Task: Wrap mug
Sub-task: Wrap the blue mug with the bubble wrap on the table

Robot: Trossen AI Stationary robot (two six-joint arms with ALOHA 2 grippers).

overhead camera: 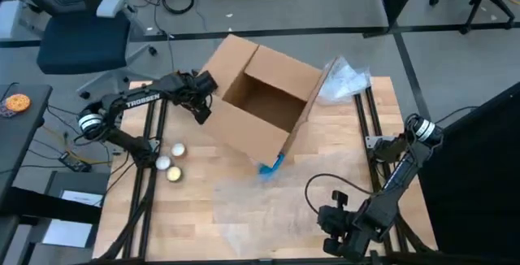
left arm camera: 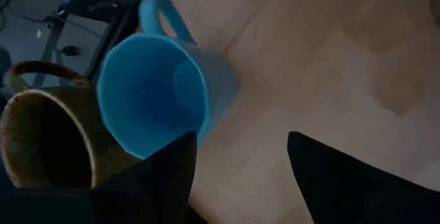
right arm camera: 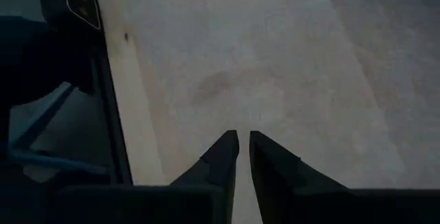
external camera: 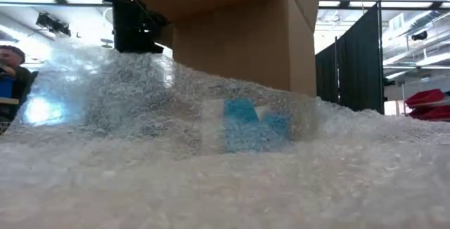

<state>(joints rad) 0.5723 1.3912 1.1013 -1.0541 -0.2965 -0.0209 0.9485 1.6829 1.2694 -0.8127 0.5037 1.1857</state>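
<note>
Right gripper waits at the near table edge, fingers together on nothing. Bubble wrap lies spread just beyond it. Blue mug sits near the left gripper, beside a brown mug; which way the mouth faces I cannot tell. Left gripper is farthest, at the box's left side, fingers apart. Risk: tugging the wrap could snag the box.

Clutter lying around the table

An open cardboard box is sitting tilted just beside the left gripper; three small round containers are resting apart from it.
</note>
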